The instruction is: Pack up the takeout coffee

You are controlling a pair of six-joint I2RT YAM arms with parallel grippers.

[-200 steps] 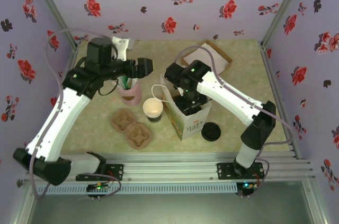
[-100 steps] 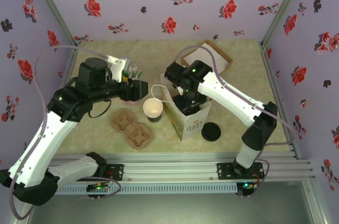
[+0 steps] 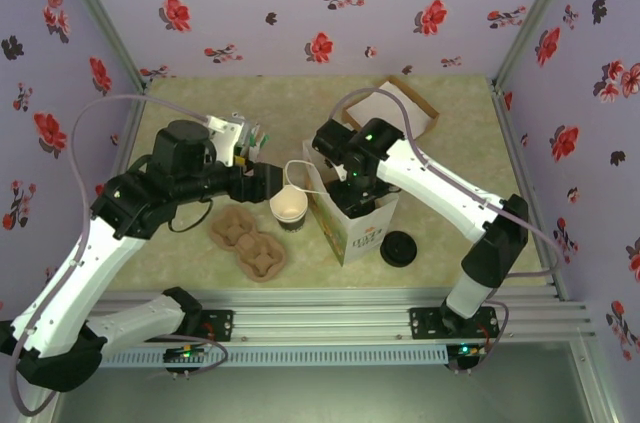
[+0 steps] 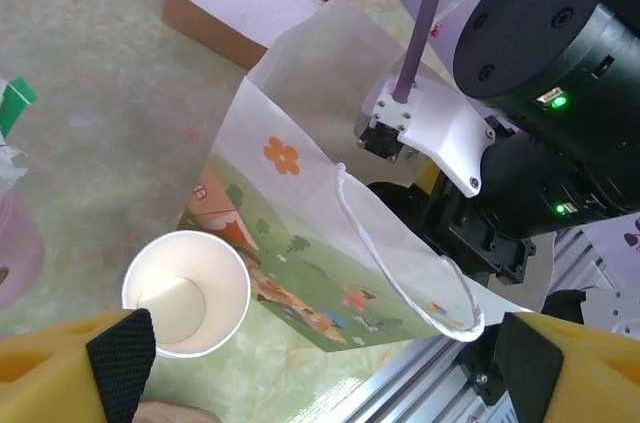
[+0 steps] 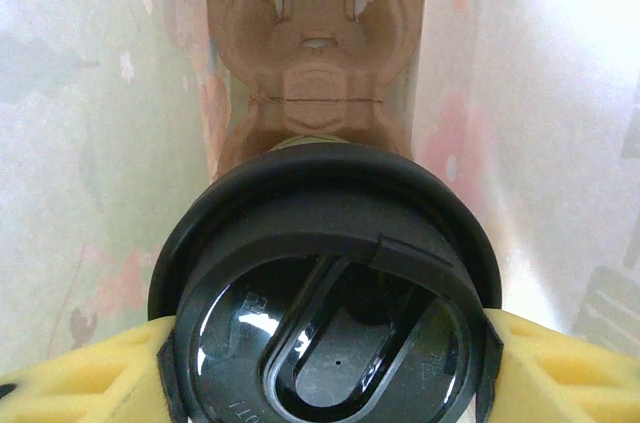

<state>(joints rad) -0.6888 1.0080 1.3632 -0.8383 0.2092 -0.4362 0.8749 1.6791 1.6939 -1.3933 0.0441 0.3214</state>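
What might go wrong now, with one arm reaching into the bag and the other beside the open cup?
1. The right gripper holds a lidded cup inside the paper bag, above a pulp carrier; lowered off-centre, it might miss the pocket and tip.
2. The open left gripper is close to the lidless cup and the string handle; it might knock the cup or snag the handle.

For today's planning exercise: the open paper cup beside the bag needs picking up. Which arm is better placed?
Probably left. The left gripper hangs open right beside the open cup, while the right gripper is down inside the paper bag, closed on a lidded cup.
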